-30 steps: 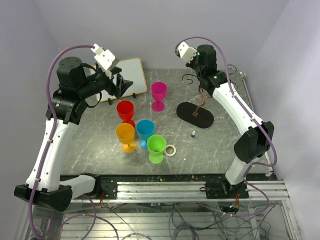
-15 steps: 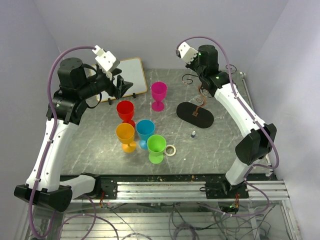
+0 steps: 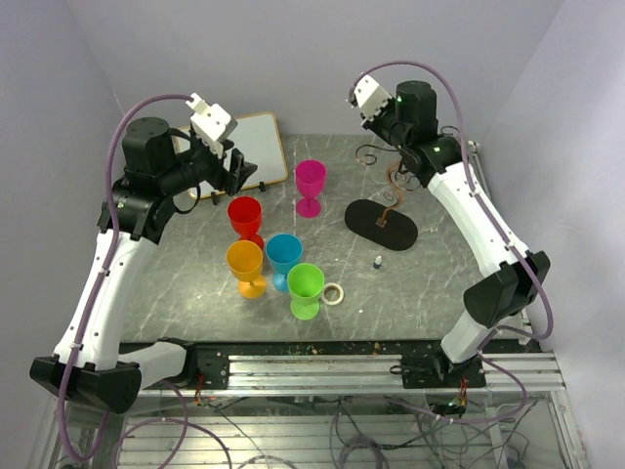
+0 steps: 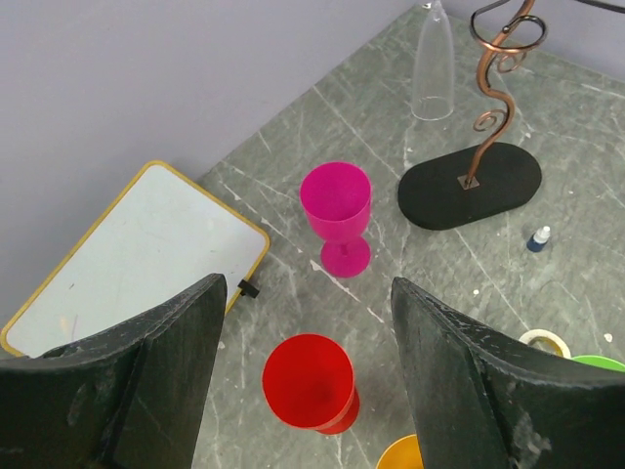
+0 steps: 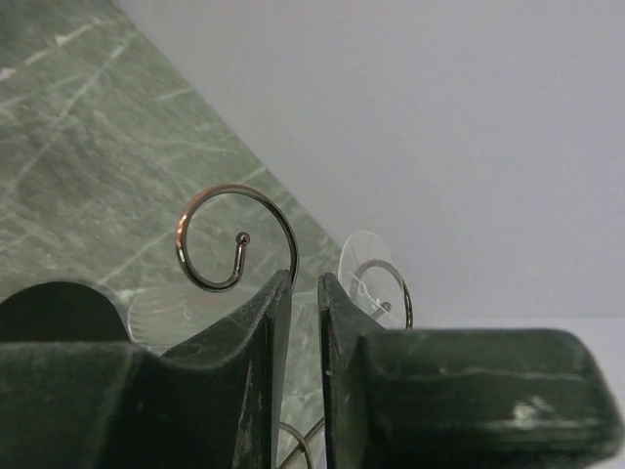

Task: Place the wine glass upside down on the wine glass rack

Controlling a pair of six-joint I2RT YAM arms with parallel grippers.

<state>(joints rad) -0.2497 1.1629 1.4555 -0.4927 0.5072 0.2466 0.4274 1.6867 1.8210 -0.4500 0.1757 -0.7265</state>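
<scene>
Left gripper jaws wide, empty, right gripper jaws at narrow slit, clear wine glass inverted beside wine glass rack

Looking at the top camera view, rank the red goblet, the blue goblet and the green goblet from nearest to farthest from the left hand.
1. The red goblet, at the cluster's far end, just below the left hand in this view.
2. The blue goblet, in the middle of the cluster.
3. The green goblet, at the cluster's near end.
</scene>
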